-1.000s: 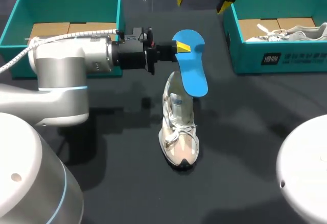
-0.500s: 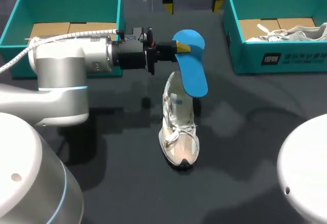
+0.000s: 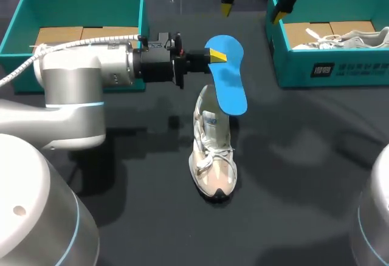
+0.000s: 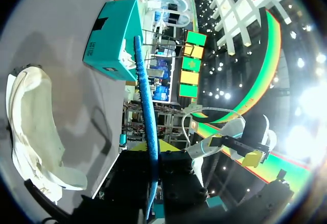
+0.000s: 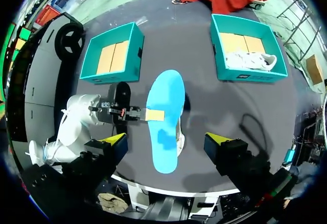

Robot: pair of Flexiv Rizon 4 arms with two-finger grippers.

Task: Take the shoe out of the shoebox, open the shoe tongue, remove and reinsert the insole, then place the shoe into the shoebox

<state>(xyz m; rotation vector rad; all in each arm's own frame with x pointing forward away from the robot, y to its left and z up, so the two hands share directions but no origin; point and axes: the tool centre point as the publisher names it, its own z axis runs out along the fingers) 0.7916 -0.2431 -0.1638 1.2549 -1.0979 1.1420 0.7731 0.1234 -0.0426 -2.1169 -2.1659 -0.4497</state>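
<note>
Head view: the left hand [image 3: 217, 55] pinches the blue insole [image 3: 230, 87] by its edge, holding it in the air just above the pale shoe [image 3: 213, 156]. The shoe rests on the dark surface [image 3: 304, 169], well apart from the teal shoebox [image 3: 328, 71]. The right hand [image 3: 253, 5], fingers spread wide, hangs empty near the box's far corner.

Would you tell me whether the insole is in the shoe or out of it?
Out: the left gripper holds the insole in the air above the shoe.
</note>
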